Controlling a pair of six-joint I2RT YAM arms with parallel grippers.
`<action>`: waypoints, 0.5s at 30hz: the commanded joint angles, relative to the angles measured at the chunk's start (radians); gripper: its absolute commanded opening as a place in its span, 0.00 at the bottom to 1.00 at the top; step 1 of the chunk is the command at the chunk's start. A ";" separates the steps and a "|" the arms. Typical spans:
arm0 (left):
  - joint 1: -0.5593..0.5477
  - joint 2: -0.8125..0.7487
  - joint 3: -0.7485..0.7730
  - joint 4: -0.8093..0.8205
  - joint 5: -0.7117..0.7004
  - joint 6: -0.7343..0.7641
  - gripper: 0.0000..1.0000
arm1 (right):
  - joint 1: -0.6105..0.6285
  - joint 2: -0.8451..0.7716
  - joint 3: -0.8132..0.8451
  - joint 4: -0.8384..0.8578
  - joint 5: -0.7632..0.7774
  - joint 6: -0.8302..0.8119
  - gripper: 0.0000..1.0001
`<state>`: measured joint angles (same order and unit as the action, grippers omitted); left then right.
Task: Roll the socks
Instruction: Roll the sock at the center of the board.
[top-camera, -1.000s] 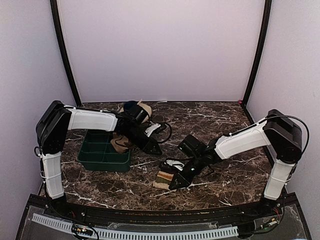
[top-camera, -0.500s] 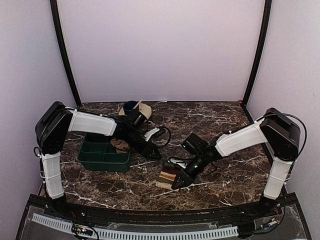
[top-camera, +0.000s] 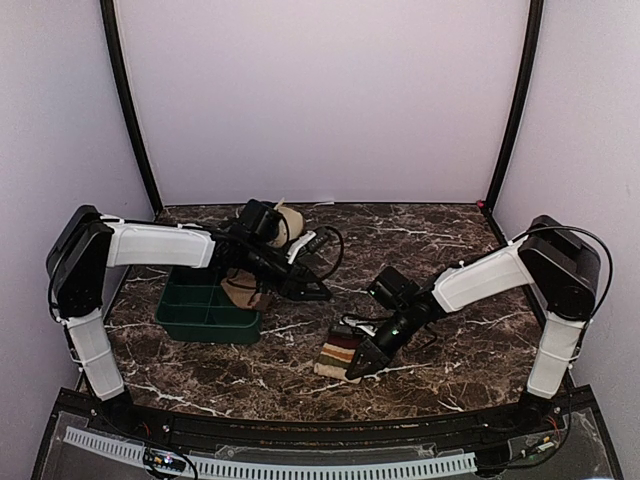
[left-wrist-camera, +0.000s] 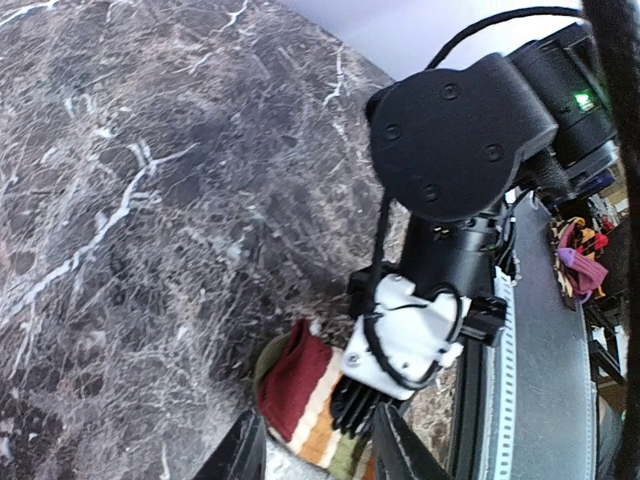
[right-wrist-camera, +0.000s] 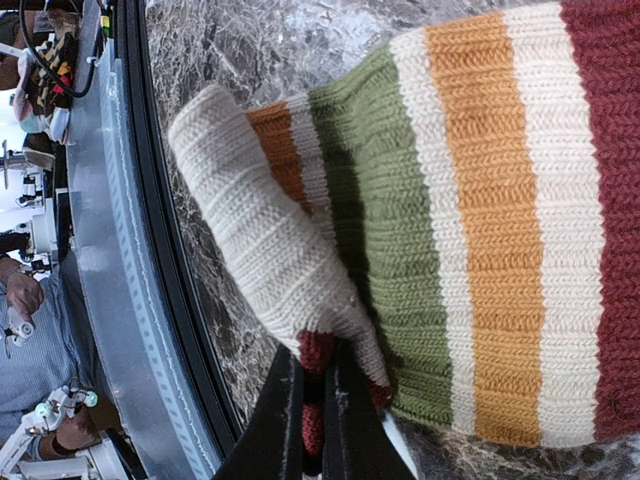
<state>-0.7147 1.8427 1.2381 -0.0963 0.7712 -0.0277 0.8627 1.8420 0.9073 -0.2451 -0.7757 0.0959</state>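
A striped sock (top-camera: 338, 352) lies on the dark marble table (top-camera: 450, 350), near the front edge and a little right of centre. It is partly folded. The right wrist view shows its bands of dark red, cream, orange and olive (right-wrist-camera: 480, 220), with a cream flap turned over one edge. The right gripper (top-camera: 358, 365) sits low at the sock's right side. Its jaws are closed, pinching a dark red bit of the sock's edge (right-wrist-camera: 320, 400).

The left gripper (top-camera: 318, 293) hangs above the table, farther back and to the left of the sock, well apart from it. Its jaws stand open with nothing between them (left-wrist-camera: 315, 455).

Left of it sits a green tray (top-camera: 200, 320) with compartments. A tan second sock (top-camera: 240, 290) rests at the tray's far right corner, partly hidden by the left arm. Near the back wall a beige saucer (top-camera: 292, 222) holds a blue cup (top-camera: 262, 213).
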 joint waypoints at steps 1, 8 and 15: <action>-0.027 -0.036 0.001 0.006 0.063 -0.030 0.39 | -0.006 0.036 -0.042 -0.062 0.055 0.011 0.00; -0.079 -0.099 -0.046 -0.037 0.017 -0.004 0.39 | -0.007 0.038 -0.045 -0.066 0.052 0.010 0.00; -0.128 -0.203 -0.223 0.039 -0.070 -0.017 0.35 | -0.008 0.055 -0.028 -0.082 0.042 0.001 0.00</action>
<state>-0.8196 1.7260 1.1084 -0.1024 0.7574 -0.0376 0.8589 1.8431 0.8982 -0.2337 -0.7895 0.0959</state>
